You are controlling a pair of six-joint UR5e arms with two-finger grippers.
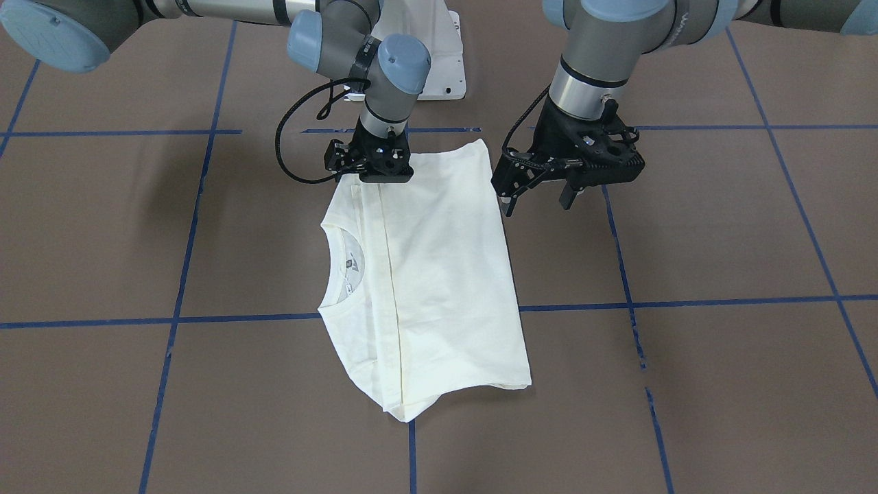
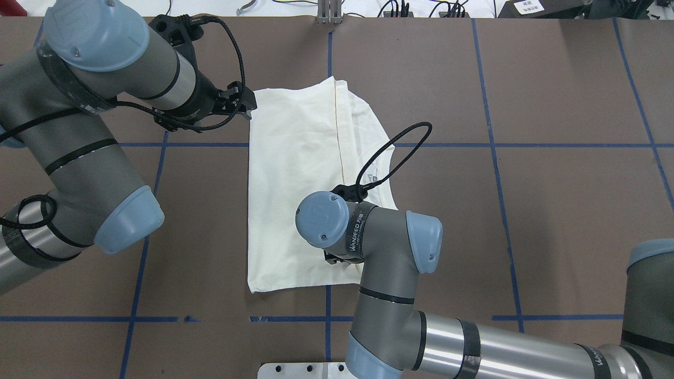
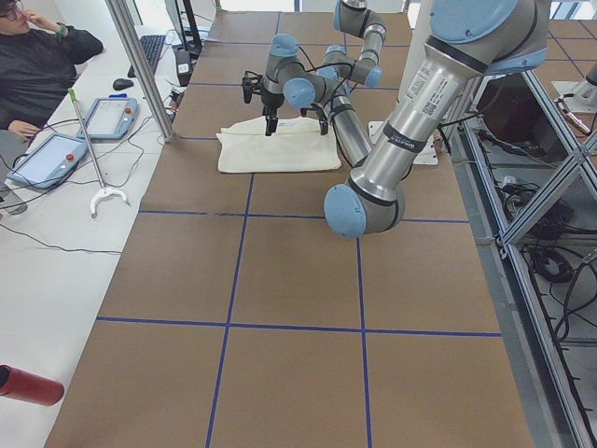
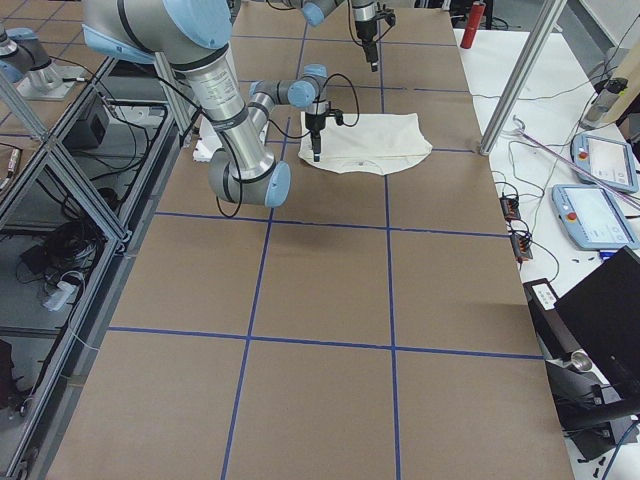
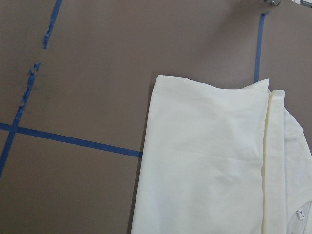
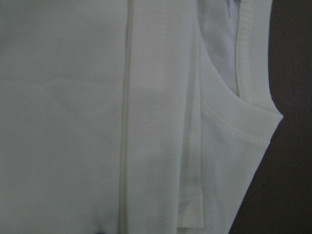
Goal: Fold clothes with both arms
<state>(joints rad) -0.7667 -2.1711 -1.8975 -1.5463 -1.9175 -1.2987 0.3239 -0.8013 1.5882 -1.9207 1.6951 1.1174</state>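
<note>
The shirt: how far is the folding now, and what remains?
Done: the shirt lies flat, one side folded over beside the neck opening, no sleeve sticking out. In hand: the right gripper is down on the shirt's edge nearest the robot; whether it is open or shut can't be told. The left gripper hangs open beside the shirt. Left: probably a crosswise fold.

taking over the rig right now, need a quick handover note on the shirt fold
Left gripper: open, empty, raised beside the shirt, clear of it.
Right gripper: down on the shirt's robot-side end; cannot tell if open or shut.
Shirt: flat on the table, collar toward the robot's right, no sleeves showing.
Done: top layer folded over, its edge stopping short of the collar.
Left: probably one more fold across.
</note>
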